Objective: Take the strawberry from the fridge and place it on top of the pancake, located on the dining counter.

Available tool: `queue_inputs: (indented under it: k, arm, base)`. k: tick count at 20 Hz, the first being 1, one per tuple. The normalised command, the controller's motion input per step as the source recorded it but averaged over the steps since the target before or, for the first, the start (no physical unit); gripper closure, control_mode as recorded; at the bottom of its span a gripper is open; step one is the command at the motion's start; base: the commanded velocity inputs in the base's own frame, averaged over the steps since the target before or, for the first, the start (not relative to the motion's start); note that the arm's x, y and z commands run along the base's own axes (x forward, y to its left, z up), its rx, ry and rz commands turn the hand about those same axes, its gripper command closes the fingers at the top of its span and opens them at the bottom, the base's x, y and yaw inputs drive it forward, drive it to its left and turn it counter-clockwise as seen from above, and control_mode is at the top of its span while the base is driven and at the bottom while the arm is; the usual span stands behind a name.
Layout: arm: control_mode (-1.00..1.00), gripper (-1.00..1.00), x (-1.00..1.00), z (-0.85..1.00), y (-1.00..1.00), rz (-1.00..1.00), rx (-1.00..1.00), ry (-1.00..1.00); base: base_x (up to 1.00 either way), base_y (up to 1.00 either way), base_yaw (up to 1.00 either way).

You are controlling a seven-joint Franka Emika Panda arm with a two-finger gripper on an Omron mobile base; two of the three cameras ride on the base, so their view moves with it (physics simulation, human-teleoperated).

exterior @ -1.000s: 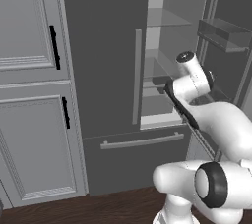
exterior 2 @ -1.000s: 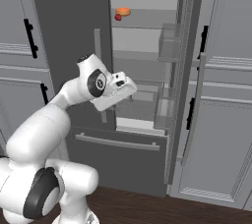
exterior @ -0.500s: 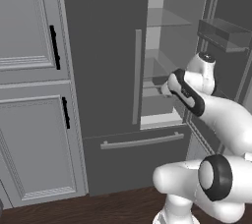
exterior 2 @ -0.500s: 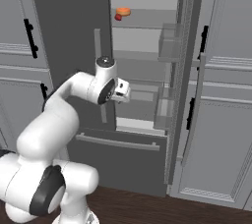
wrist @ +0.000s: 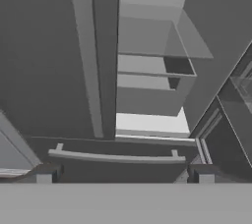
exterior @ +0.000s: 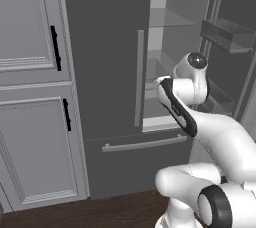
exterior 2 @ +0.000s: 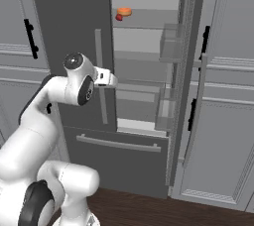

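Note:
The fridge (exterior 2: 69,12) stands with its left door shut and its right door (exterior 2: 187,71) swung open. On an upper shelf inside lies the strawberry (exterior 2: 119,17), a small dark-red berry beside a flat orange disc (exterior 2: 124,11). My gripper (exterior 2: 111,79) hangs open and empty in front of the left door's edge, well below the strawberry. In the hand view the gripper (wrist: 123,175) faces the fridge (wrist: 44,46) at its lower shelves, its fingertips (wrist: 44,174) spread wide. The fridge (exterior: 100,47) stands behind the arm in the left base view. The pancake and the dining counter are out of view.
Light grey panelled cabinets (exterior: 30,122) with black handles flank the fridge on the left, and more (exterior 2: 228,121) stand on the right. The left door's long bar handle (wrist: 87,56) and the drawer handle (wrist: 115,157) lie close ahead. The open door's bins (exterior: 227,34) jut out.
The arm has folded upward and the hand has swung round to face the fridge's open half. The jaws stayed wide open. The base has not moved.

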Motion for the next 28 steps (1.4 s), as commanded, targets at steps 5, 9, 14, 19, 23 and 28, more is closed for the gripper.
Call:
queue_inputs:
  k: [5,9,14,19,23,28]
  arm:
    - [-1.0,-1.0,0.26,0.49,0.53,-0.03,-0.2,0.0]
    - [-1.0,-1.0,0.66,0.27,0.56,-0.02,0.06,0.0]
    - [-1.0,-1.0,0.48,0.08,0.32,0.0,0.25,0.0]
    - [-1.0,-1.0,0.15,0.0,0.0,-0.01,0.15,-0.11]
    - [-1.0,-1.0,0.19,0.02,0.0,-0.03,-0.03,-0.07]
    - [-1.0,-1.0,0.41,0.05,-0.04,-0.01,-0.09,0.04]
  base:
    - [0.0,0.0,0.0]
    - [0.0,0.0,0.0]
    - [0.0,0.0,0.0]
    - [0.0,0.0,0.0]
    - [0.0,0.0,0.0]
    - [0.0,0.0,0.0]
